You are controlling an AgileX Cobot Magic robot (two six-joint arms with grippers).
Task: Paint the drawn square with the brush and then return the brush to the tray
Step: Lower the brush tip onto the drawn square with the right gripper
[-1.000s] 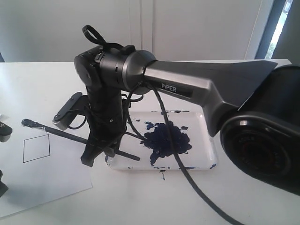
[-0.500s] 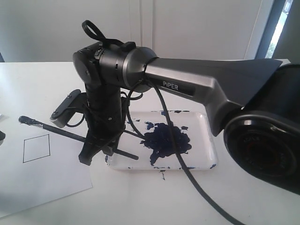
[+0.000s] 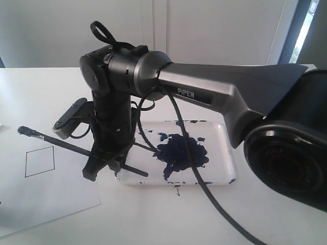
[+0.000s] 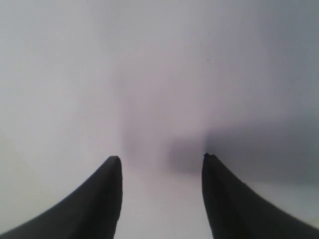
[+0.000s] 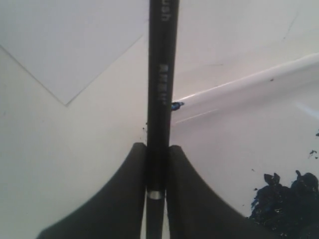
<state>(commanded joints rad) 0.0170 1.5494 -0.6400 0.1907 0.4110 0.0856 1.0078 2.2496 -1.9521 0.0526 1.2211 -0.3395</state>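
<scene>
Brush (image 3: 66,144) is off the bench (image 3: 127,217), gripped by the right jaws, which are closed narrow on its black handle not far from the rear end. It slants across the exterior view. Its dark tip points left over the white paper sheet (image 3: 48,191), beyond the far corner of the drawn square (image 3: 40,161), and its rear end hangs over the near-left corner of the tray (image 3: 223,133). The tip seems to be clear of the paper, though the angle leaves that unsure. The square's inside is blank white.

The tray lies flat on the bench just right of the paper, shallow and clear with rounded corners. A large dark blue paint blob (image 3: 181,152) sits in its middle, and small flecks of the same paint dot the floor and rim.

The right arm (image 3: 214,89) comes in from the right of the exterior view. Its grey forearm runs leftward above the tray, and the wrist turns down so that the jaws point at the bench beside the tray's left edge. A small camera (image 3: 69,120) juts from the wrist toward the left. A black cable (image 3: 191,168) drops from the wrist, crosses the blob and runs off toward the near edge of the bench.

The left jaws stand well apart, gripping nothing, with only a blurred pale surface behind them.
</scene>
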